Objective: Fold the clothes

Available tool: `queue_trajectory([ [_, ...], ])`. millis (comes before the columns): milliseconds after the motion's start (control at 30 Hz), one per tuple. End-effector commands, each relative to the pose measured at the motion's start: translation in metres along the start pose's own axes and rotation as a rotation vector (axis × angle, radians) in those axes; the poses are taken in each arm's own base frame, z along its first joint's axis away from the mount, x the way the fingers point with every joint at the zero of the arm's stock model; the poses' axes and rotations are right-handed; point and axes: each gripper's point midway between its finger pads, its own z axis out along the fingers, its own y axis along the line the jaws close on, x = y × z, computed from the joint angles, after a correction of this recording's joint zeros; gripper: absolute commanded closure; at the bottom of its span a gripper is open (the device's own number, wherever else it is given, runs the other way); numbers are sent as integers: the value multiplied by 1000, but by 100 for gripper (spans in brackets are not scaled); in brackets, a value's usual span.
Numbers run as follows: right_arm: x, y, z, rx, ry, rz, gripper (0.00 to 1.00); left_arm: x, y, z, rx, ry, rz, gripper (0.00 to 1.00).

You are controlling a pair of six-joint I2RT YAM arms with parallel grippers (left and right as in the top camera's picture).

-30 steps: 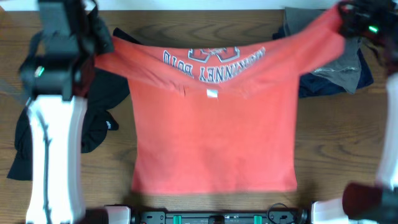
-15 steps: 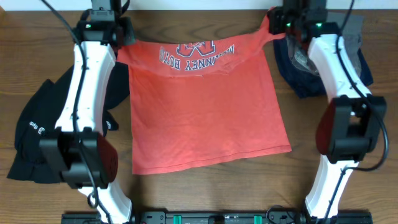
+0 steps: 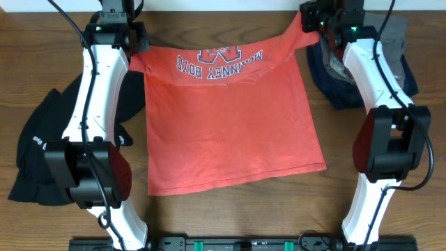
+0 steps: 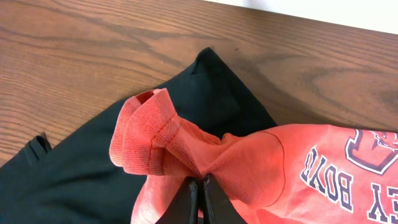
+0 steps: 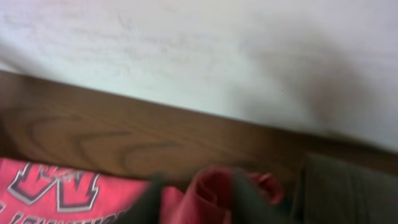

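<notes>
Red-orange T-shirt (image 3: 230, 118) sleeve pinched; right gripper (image 5: 193, 193) blurred, partly open.

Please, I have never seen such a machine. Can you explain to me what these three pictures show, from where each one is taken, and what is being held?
Two robot arms stand at a wooden table. The overhead picture looks straight down; the other two come from small cameras on each wrist. A red-orange T-shirt lies spread out, lettering at the far edge. The left gripper is shut on one sleeve, as the left wrist view shows. The right gripper is partly open at the other sleeve; its wrist view is blurred. A black top lies under the left arm, and a navy blue garment and a grey-brown garment under the right arm.
</notes>
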Motion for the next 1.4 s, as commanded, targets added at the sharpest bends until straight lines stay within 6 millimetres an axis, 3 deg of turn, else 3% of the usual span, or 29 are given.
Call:
queue_trajectory([
  [0, -13, 4, -3, 0, -35, -5, 14, -4, 6, -3, -20, -12, 8, 94],
  [33, -14, 4, -4, 0, -36, -3, 3, -3, 6, -3, -21, -10, 10, 94],
  [100, -14, 7, -7, -9, -26, 25, 1, -2, 6, -3, -23, -4, 19, 87],
  [233, -11, 19, -23, -54, 25, 52, 1, 3, 10, -6, -29, 19, 25, 30],
  [300, -7, 25, -36, -69, 67, 64, 1, 5, 14, -13, -33, 28, 24, 13],
  [367, -2, 34, -54, -87, 123, 82, 1, 8, 18, -24, -35, 38, 24, 3],
  [500, 16, 47, -85, -113, 243, 122, 1, 17, 26, -48, -36, 68, 45, 2],
  [600, 48, 56, -105, -115, 394, 167, 1, 34, 12, -55, 65, 135, 153, 2],
  [767, 96, 72, -117, -124, 584, 213, 1, 64, -2, -39, 161, 235, 320, 2],
  [967, 146, 96, -117, -126, 723, 196, 7, 105, 0, -20, 169, 379, 388, 1],
  [1067, 177, 91, -119, -40, 802, 267, 9, 118, 3, -17, 167, 418, 391, 0],
  [1267, 251, 59, -139, 222, 972, 385, 13, 138, 6, -11, 165, 472, 398, 0],
  [1367, 274, 53, -150, 281, 1026, 399, 15, 141, 6, -10, 164, 479, 400, 0],
])
